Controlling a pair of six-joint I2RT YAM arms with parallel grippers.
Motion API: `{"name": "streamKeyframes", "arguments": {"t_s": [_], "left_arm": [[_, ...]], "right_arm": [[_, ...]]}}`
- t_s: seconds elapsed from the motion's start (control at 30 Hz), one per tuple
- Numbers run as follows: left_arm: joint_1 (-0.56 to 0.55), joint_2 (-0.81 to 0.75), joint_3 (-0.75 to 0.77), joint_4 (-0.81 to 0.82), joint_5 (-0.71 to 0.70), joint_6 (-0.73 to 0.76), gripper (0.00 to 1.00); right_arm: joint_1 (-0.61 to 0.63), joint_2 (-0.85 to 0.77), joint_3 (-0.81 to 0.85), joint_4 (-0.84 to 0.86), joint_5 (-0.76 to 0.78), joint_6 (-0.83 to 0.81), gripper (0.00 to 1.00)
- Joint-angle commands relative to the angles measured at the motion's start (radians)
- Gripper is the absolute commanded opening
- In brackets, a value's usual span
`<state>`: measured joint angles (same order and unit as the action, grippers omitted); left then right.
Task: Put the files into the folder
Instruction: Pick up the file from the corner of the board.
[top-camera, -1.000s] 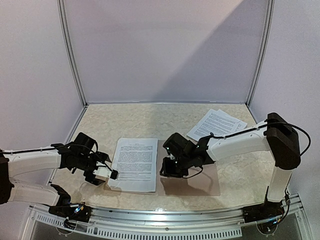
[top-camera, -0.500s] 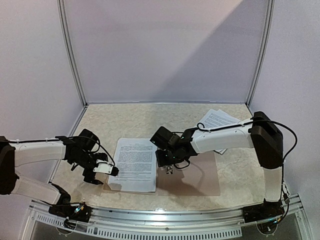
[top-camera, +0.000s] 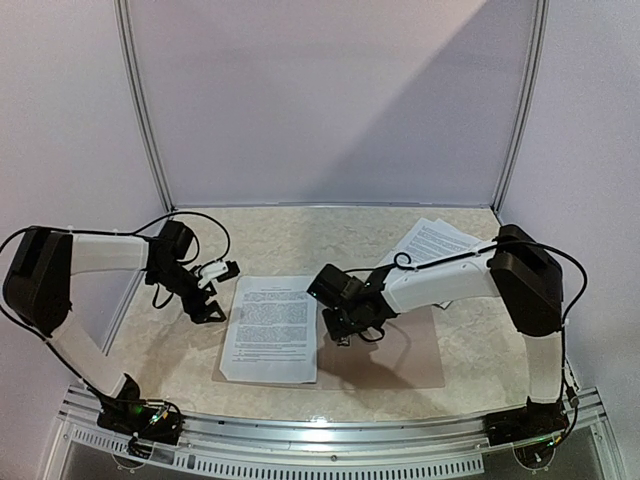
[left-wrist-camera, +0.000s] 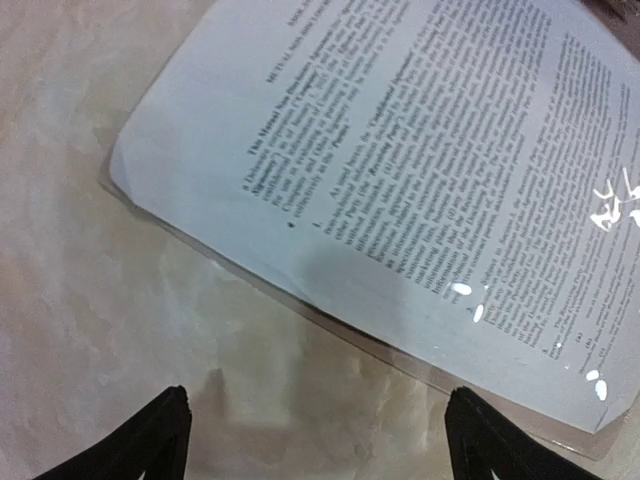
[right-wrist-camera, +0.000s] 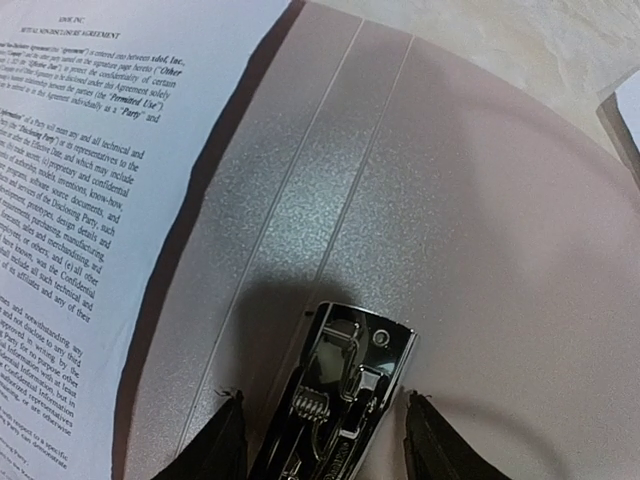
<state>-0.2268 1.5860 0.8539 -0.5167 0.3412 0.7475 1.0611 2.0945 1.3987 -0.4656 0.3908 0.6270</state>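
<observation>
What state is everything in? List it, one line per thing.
folder: open, lying flat.
printed sheet: flat on the folder's left half.
metal clip: on the folder's inside, holding no paper.
spare sheets: loose, far right, outside the folder.
left claw: open, empty, beside the printed sheet.
right claw: open, straddling the metal clip.

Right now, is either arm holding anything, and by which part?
The left jaws are open and hold nothing. The right jaws straddle the clip on the folder, one at each side; whether they pinch it cannot be told.
</observation>
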Motion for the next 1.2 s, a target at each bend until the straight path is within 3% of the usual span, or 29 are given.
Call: {"name": "streamKeyframes", "arguments": {"t_s": [0.0,0.2,0.4,0.6,0.8,1.17], "left_arm": [[0.01,0.055,0.052,0.027,0.109,-0.175,0.88],[-0.029,0.042,-0.014,0.07,0.145,-0.143,0.84],[-0.204,-0.064,-0.182,0.133,-0.037,0.064,0.84],[-0.281,-0.13,-0.279,0.123,-0.055,0.154,0.82],[-0.385,-0.149,-0.31,0.144,-0.144,0.16,0.79],[-0.457,-0.171,-0.298,0.01,-0.147,0.183,0.8]], "right_arm": [[-0.051,-0.048,-0.127,-0.047,0.036,-0.083,0.53],[-0.1,-0.099,-0.102,-0.028,-0.042,-0.211,0.56],[-0.1,-0.18,-0.085,-0.009,-0.218,-0.245,0.56],[-0.098,-0.322,-0.289,0.179,-0.472,-0.073,0.47],[-0.099,-0.373,-0.495,0.401,-0.586,0.152,0.41],[-0.096,-0.332,-0.574,0.562,-0.657,0.243,0.35]]}}
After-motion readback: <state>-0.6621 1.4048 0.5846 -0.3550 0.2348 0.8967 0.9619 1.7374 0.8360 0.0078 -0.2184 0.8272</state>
